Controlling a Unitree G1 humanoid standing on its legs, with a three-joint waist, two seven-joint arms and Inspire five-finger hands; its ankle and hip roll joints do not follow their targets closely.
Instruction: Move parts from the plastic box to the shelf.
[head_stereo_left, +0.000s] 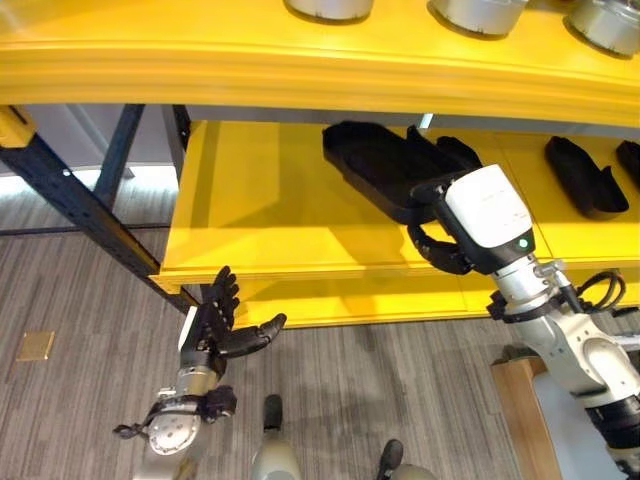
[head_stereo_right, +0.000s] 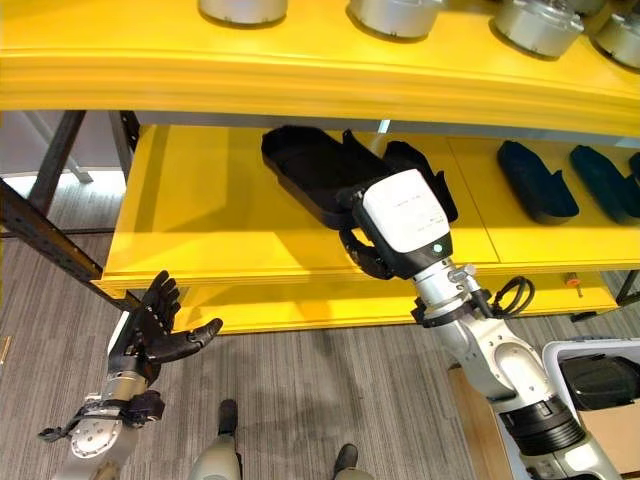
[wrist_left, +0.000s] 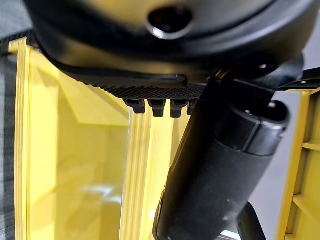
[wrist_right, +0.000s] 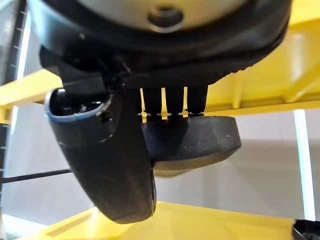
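A long black moulded part (head_stereo_left: 375, 165) is held at a slant above the yellow middle shelf (head_stereo_left: 260, 210). My right hand (head_stereo_left: 445, 255) is at the part's near end, fingers curled on it. In the right wrist view the fingers lie across the black part (wrist_right: 200, 142), the thumb (wrist_right: 110, 165) is in front of it, and that end hangs a little above the shelf board. My left hand (head_stereo_left: 212, 325) is low at the left, below the shelf's front edge, open with fingers spread and nothing in it. A white plastic box (head_stereo_right: 590, 345) at the lower right holds another black part (head_stereo_right: 600, 380).
More black parts (head_stereo_right: 535, 180) lie further right on the same shelf. Several round metal pieces (head_stereo_right: 395, 12) stand on the top shelf. A dark slanted shelf brace (head_stereo_left: 60, 195) runs at the left. The shelf's left half is bare yellow board.
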